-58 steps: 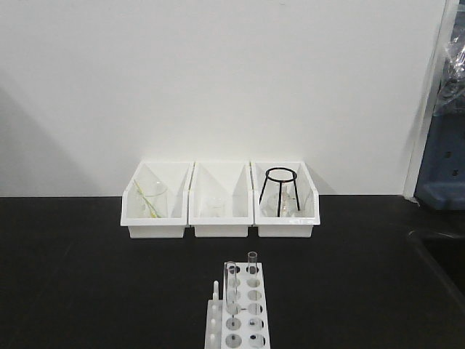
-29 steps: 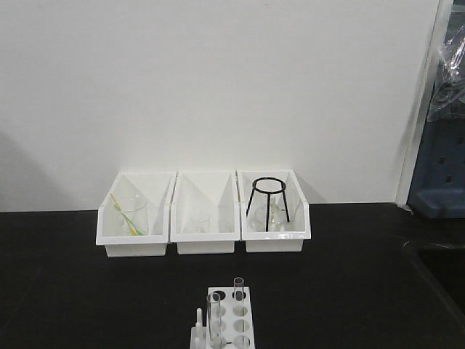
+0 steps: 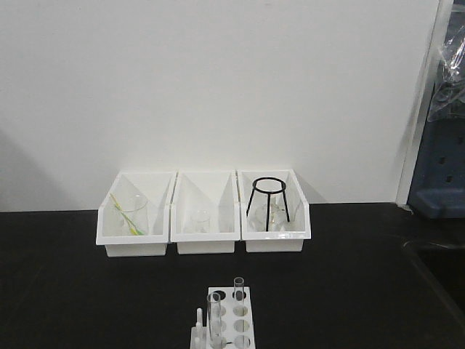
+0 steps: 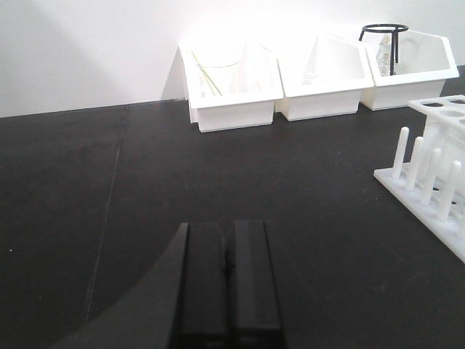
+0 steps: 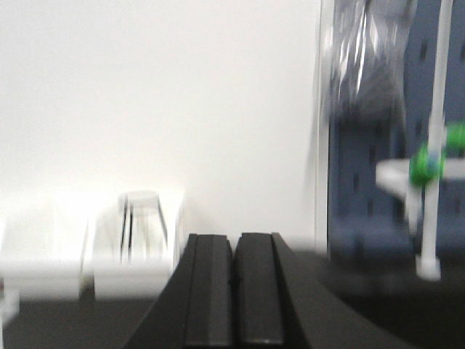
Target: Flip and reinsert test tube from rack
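The white rack [image 3: 231, 323] stands at the bottom centre of the front view, cut off by the frame edge. The test tube [image 3: 213, 314] stands upright in a front-left hole, and a thinner clear tube [image 3: 238, 286] stands behind it to the right. Neither gripper shows in the front view. In the left wrist view my left gripper [image 4: 229, 230] is shut and empty, low over the black tabletop. The rack's pegged base [image 4: 429, 178] lies off to its right. My right gripper [image 5: 235, 240] is shut and empty in a blurred view facing the wall.
Three white bins [image 3: 204, 214] line the back wall. The left bin holds a beaker with a yellow-green rod [image 3: 129, 215], the middle a small beaker [image 3: 200, 221], the right a black wire tripod [image 3: 267, 202]. A blue pegboard stand [image 3: 439, 167] is at the far right.
Over the last second the front view shifted, so the bins and rack slid down and left in frame. Nothing but my right gripper has moved in the last half second.
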Controlling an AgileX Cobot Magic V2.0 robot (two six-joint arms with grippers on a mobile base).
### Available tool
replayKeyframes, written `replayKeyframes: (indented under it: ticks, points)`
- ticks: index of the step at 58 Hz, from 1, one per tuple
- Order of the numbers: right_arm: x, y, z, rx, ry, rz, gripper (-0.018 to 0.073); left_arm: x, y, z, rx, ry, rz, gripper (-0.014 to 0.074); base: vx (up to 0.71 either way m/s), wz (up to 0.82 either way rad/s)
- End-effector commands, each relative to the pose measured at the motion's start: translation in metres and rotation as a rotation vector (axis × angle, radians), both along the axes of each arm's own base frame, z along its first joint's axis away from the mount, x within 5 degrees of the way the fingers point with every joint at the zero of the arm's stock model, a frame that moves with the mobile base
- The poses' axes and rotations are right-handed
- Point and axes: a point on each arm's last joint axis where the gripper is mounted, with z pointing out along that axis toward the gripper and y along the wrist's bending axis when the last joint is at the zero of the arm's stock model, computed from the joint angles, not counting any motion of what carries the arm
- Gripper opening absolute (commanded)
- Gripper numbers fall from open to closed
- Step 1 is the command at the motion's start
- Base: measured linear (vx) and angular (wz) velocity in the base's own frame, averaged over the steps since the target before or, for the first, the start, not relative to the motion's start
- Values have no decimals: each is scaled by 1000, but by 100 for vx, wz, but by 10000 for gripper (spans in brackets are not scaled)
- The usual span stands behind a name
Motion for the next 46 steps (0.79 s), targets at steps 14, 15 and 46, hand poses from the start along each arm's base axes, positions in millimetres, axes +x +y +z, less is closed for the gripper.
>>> replayKeyframes:
  ticks: [14, 15, 46]
  points:
    - [28, 0, 183, -103, -188, -39, -10, 0, -1, 9, -22, -90, -14, -6, 0, 0]
    - [39, -1, 184, -94, -159, -35, -10, 0, -1, 9, -22, -90, -14, -6, 0, -1]
    - [133, -2, 179, -3, 90, -9, 85, 0, -1, 9, -22, -90, -14, -6, 0, 0]
